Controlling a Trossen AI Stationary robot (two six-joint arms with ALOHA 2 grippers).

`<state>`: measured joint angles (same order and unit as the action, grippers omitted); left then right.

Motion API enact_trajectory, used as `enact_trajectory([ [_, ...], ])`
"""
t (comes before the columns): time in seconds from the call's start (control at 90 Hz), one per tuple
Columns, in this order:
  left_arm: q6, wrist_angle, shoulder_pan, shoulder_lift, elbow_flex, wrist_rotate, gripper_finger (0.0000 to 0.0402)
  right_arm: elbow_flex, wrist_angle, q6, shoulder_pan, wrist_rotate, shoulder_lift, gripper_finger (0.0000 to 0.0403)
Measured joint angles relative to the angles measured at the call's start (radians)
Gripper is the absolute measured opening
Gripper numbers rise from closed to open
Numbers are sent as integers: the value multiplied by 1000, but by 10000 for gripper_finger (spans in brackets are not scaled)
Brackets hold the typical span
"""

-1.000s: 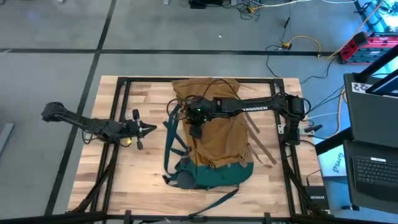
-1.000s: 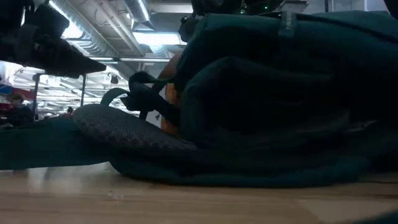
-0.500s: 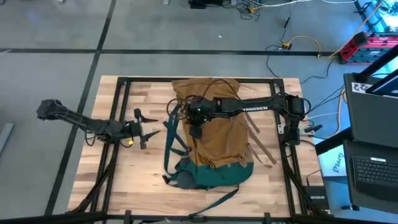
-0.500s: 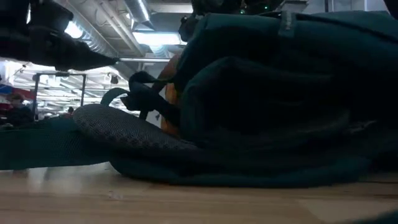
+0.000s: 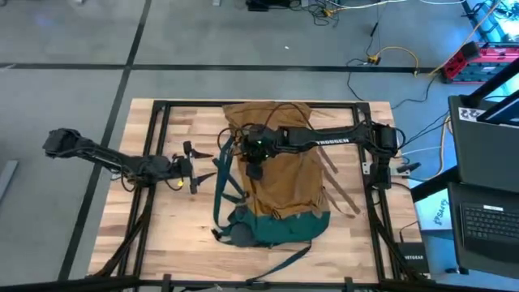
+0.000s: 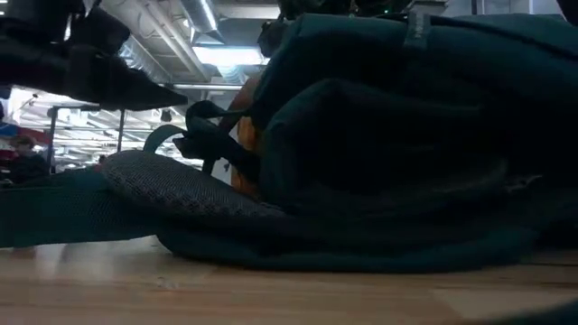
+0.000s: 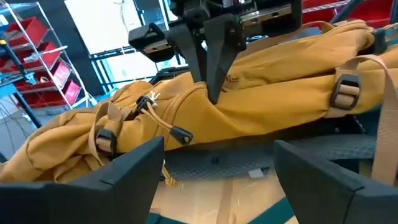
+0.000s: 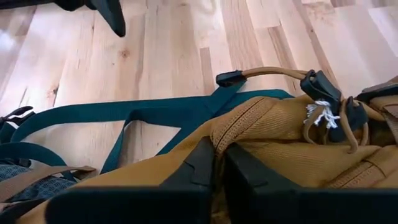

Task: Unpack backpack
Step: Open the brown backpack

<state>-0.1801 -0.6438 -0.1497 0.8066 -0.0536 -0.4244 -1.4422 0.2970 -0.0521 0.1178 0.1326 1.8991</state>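
1. My right arm reaches straight across the backpack (image 5: 280, 174), which lies flat mid-surface (image 5: 174, 223); white "TROSSEN" lettering runs along its forearm.
2. My right pincer (image 8: 219, 163) is pinched nearly closed on the backpack's tan fabric.
3. My left pincer (image 5: 197, 167) gapes wide, holding nothing, just beside the teal strap (image 5: 219, 191).

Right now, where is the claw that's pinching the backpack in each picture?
High view: the right claw is at the centre, on the tan backpack.
Low view: not clearly in it; the backpack fills it.
Left wrist view: top centre, pinching the fabric.
Right wrist view: bottom centre, shut on a fabric fold.
Shared landmark: the tan backpack's teal strap.
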Motion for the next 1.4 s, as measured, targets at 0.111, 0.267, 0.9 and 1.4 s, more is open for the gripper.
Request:
enact_trajectory([
  [0.111,-16,-8,22,31,-32,3,285,0,0,1,0,0,0,3],
  [0.267,-34,-2,56,50,-69,11,285,0,0,3,0,0,-1,3],
  [0.9,16,-103,241,286,-108,179,286,-1,-1,26,-7,18,-1,3],
  [1.4,7,-258,301,577,-215,273,286,-1,-4,29,-20,18,-1,3],
])
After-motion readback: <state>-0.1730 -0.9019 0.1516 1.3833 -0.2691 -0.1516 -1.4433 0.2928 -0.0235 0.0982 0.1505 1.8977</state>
